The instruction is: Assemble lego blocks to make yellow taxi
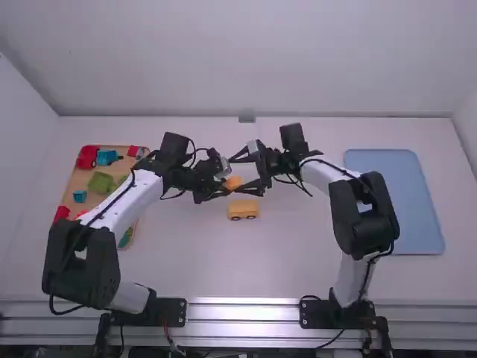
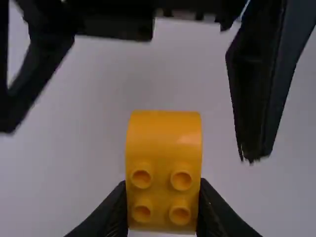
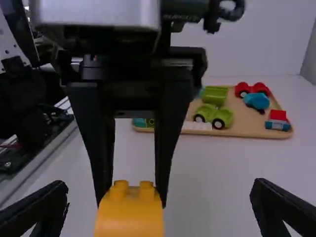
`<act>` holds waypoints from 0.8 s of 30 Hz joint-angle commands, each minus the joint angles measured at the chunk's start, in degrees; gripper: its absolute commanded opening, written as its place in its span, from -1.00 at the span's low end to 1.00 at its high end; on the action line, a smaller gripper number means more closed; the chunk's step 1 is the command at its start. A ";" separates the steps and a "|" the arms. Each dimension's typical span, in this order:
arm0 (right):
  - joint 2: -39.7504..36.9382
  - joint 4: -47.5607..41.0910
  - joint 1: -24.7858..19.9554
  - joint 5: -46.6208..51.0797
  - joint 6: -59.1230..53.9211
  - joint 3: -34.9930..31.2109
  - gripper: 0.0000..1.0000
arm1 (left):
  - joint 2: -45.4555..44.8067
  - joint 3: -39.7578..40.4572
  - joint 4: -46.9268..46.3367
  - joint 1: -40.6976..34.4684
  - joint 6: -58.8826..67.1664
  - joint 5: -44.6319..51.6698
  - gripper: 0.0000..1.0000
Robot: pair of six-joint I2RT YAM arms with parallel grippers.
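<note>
Yellow-orange, a curved block with four round studs (image 2: 163, 168) sits clamped between the fingers of the left gripper (image 1: 224, 181), one finger pressed to each side. The right gripper (image 1: 235, 174) faces it with jaws spread wide, one finger to either side of the block and apart from it. In the right wrist view two of the studs point up, between the left gripper's fingers, and the block is held off the table (image 1: 291, 242). Near the grippers, on the camera's side of them in the high view, a yellow car base with dark wheels (image 1: 243, 209) stands on the tabletop, separate from the block. Well apart to the left, partly behind the left arm (image 1: 123, 201), lies a wooden tray (image 3: 237, 129) of toy pieces: a red car (image 3: 252, 89), a blue vehicle piece (image 3: 256, 101), a light-green car (image 3: 213, 116), a green open-topped block (image 3: 215, 95) and a red-and-blue piece (image 3: 278, 121). At the far right, beyond the right arm (image 1: 363, 216), a pale blue tray (image 1: 417, 201) lies flat on the table.
</note>
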 commanded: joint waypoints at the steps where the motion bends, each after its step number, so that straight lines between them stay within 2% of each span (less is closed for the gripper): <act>1: -2.40 0.04 -1.57 -4.48 0.70 1.84 0.98 | 0.22 -0.22 -1.68 -0.09 0.09 -4.48 -0.49; 5: -4.94 0.42 -3.13 7.89 10.78 1.84 0.97 | 0.22 -0.22 -9.35 -0.20 7.69 -10.62 -0.39; 8: -9.64 -1.51 -2.78 26.21 21.16 1.62 0.97 | 0.22 -0.24 -13.94 -0.87 14.38 -13.07 -0.40; 12: -16.44 -7.78 -0.61 45.22 27.15 1.62 0.97 | 0.37 -0.94 -14.88 -0.68 15.02 -19.85 -0.46; 17: -24.96 -13.62 3.19 57.44 29.09 -0.61 0.98 | 2.56 -2.97 -10.67 -0.57 15.28 -23.04 -0.41; 22: -35.36 -11.56 7.82 71.06 36.50 -8.48 0.98 | 6.71 -4.33 -9.38 -0.61 20.20 -24.98 -0.38; 24: -37.97 -9.94 8.79 72.87 37.16 -11.02 0.98 | 8.02 -4.48 -9.16 -0.72 22.53 -25.03 -0.38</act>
